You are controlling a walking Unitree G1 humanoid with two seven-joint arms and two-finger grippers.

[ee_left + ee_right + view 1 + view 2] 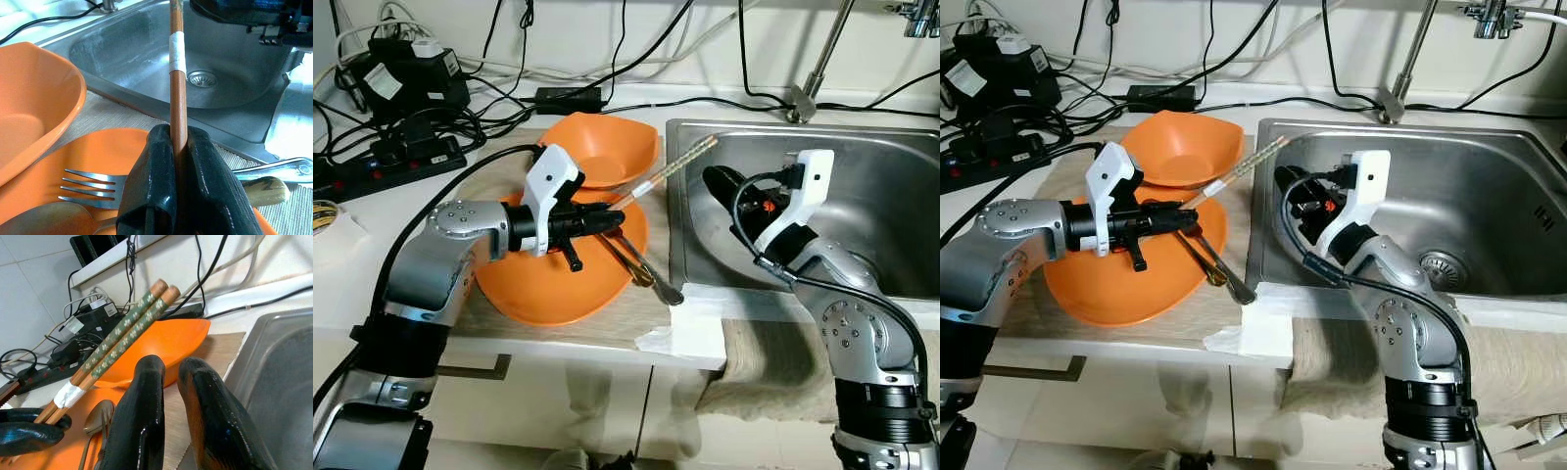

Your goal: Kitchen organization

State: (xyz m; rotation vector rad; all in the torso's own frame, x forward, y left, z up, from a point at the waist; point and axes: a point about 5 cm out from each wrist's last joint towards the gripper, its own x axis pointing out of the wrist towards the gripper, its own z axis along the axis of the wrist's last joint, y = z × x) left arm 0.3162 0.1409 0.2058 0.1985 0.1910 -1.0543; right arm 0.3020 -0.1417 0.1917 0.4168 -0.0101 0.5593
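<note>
A pair of brown chopsticks [666, 174], bound with white tape, slants up from the orange plate [548, 294] toward the sink's left rim. My left gripper [607, 217] is shut on their lower end above the plate; the left wrist view shows the sticks [177, 73] pinched between its fingers [161, 166]. A fork [93, 186] and a spoon [39, 220] lie on the plate, handles reaching off its right side. My right gripper [715, 181] hovers inside the sink [901, 196] by its left wall, just below the chopstick tips [164, 289], slightly open and holding nothing.
An orange bowl [607, 147] sits behind the plate on a wooden board [607, 328]. A power strip [382, 162], adapters and cables crowd the counter's back left. The faucet [813, 78] rises behind the sink. A towel [773, 362] hangs over the counter's front edge.
</note>
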